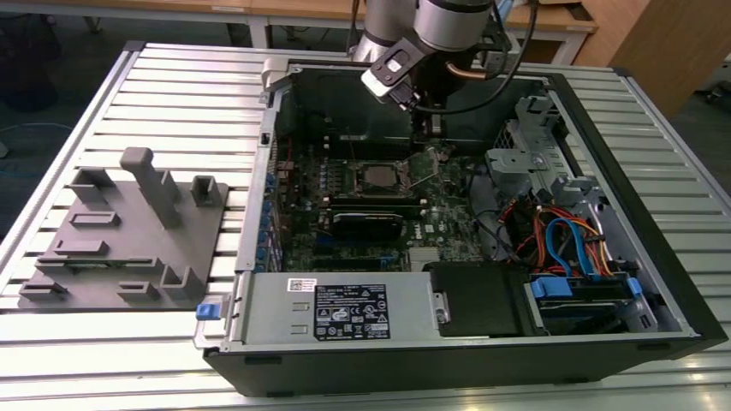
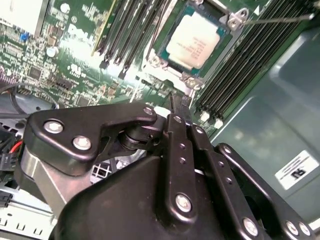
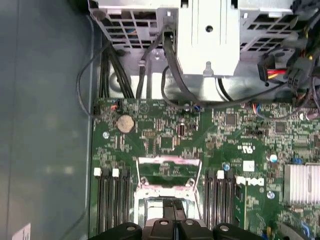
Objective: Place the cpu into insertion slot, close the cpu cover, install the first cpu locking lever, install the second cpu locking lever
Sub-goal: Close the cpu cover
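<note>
Fingers [image 3: 171,210]: pressed together with nothing between them in both wrist views, tips pointing at the near edge of the socket.
Gripper [image 2: 178,100]: black linkage body low over the green board; whether the tips touch anything cannot be told.
Table [image 1: 103,342]: pale slatted metal with a bare strip along the lower left of the exterior view.
Fixture [image 1: 126,231]: gray moulded block with pegs and pockets, at the exterior view's left, apart from the case.
Case [image 1: 457,360]: black tower lying on its side, open, across the centre and the exterior view's right.
Power supply [image 1: 342,310]: silver labelled box, lower centre, against the case's near wall.
Insertion slot [image 1: 359,176]: silver-rimmed square on the green board, mid-frame, just above the black card [image 1: 365,224].
Cpu [image 2: 196,42]: silver-tan top upward, lying flat inside the insertion slot.
Cpu cover [image 3: 167,161]: silver frame tilted up off the slot, with green board showing through its window.
Locking lever [image 2: 280,20]: thin metal rod running out from a corner of the slot across the memory slots [image 2: 240,65].
Arm [image 1: 423,26]: enters at upper centre and reaches down into the case.
Drive cage [image 1: 520,167]: silver, right of centre.
Cables [image 1: 566,235]: blue, orange and red, at the exterior view's right.
</note>
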### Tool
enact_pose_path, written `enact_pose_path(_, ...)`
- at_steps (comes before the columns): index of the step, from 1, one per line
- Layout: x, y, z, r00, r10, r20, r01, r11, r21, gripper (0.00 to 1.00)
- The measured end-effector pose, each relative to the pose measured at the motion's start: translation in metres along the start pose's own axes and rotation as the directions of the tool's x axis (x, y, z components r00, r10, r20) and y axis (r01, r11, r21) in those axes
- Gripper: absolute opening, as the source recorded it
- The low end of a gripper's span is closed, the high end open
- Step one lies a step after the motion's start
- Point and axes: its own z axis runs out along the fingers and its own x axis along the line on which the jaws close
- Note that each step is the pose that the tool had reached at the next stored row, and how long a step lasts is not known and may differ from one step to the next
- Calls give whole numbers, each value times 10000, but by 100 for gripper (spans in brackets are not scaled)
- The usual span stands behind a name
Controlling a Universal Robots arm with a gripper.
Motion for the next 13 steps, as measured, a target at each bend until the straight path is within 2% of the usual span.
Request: enact_pose_path(13,3,209,37,9998,-179,0,179,9998,43,10)
